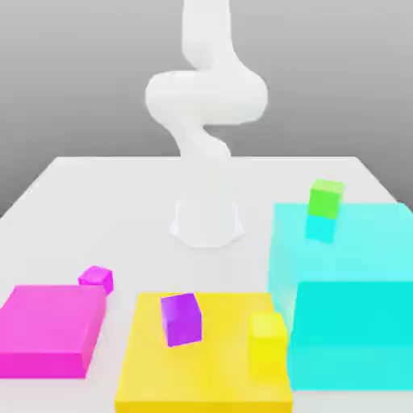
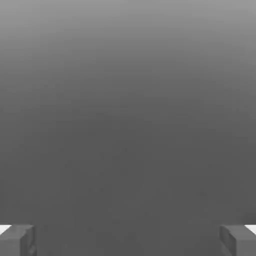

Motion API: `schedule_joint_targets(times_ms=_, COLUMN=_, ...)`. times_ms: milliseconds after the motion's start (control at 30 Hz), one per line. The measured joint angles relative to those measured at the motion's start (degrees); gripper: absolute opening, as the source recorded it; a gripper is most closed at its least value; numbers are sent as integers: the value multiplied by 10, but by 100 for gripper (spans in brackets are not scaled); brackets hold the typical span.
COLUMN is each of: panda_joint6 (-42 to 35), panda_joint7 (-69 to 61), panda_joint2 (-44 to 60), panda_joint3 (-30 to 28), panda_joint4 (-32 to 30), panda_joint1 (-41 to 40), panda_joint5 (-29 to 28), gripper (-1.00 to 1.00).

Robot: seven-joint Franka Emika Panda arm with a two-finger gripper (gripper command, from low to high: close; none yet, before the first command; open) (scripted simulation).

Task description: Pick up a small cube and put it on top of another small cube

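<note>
The small cube [image 1: 96, 278], tiny, glossy and bright magenta-pink, rests at the far corner of a big flat magenta block [image 1: 48, 327] on the exterior view's left. A darker purple cube [image 1: 180, 319] stands tilted on a flat yellow block [image 1: 202, 371], and a small yellow cube [image 1: 268, 345] sits near that block's right side. A small green cube [image 1: 326, 198] sits on top of a tall cyan block [image 1: 347, 282]. In the hand view my gripper [image 2: 128, 240] is open, its grey fingers [image 2: 20, 239] far apart with nothing between them, facing a plain grey background.
The white arm [image 1: 206, 105] rises from its base [image 1: 207, 218] at the middle of the white table [image 1: 105, 202] and curls up past the picture's top. The tall cyan block stands high on the exterior view's right. Bare table lies behind the blocks.
</note>
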Motion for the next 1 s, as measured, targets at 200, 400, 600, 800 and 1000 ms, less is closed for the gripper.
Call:
schedule_joint_targets(times_ms=200, panda_joint6=70, panda_joint7=-9, panda_joint2=86, panda_joint3=-28, panda_joint4=-80, panda_joint1=-56, panda_joint5=-49, gripper=0)
schedule_joint_targets(times_ms=400, panda_joint6=137, panda_joint7=-25, panda_joint2=168, panda_joint3=-72, panda_joint4=-158, panda_joint1=-111, panda_joint5=-86, gripper=0)
schedule_joint_targets(times_ms=600, panda_joint6=206, panda_joint7=-55, panda_joint2=250, panda_joint3=-128, panda_joint4=-236, panda_joint1=-162, panda_joint5=-108, gripper=0)
schedule_joint_targets(times_ms=800, panda_joint6=278, panda_joint7=-106, panda_joint2=330, panda_joint3=-194, panda_joint4=-315, panda_joint1=-200, panda_joint5=-101, gripper=0)
schedule_joint_targets(times_ms=1000, panda_joint6=345, panda_joint7=-186, panda_joint2=411, panda_joint3=-227, panda_joint4=-351, panda_joint1=-192, panda_joint5=-16, gripper=0)
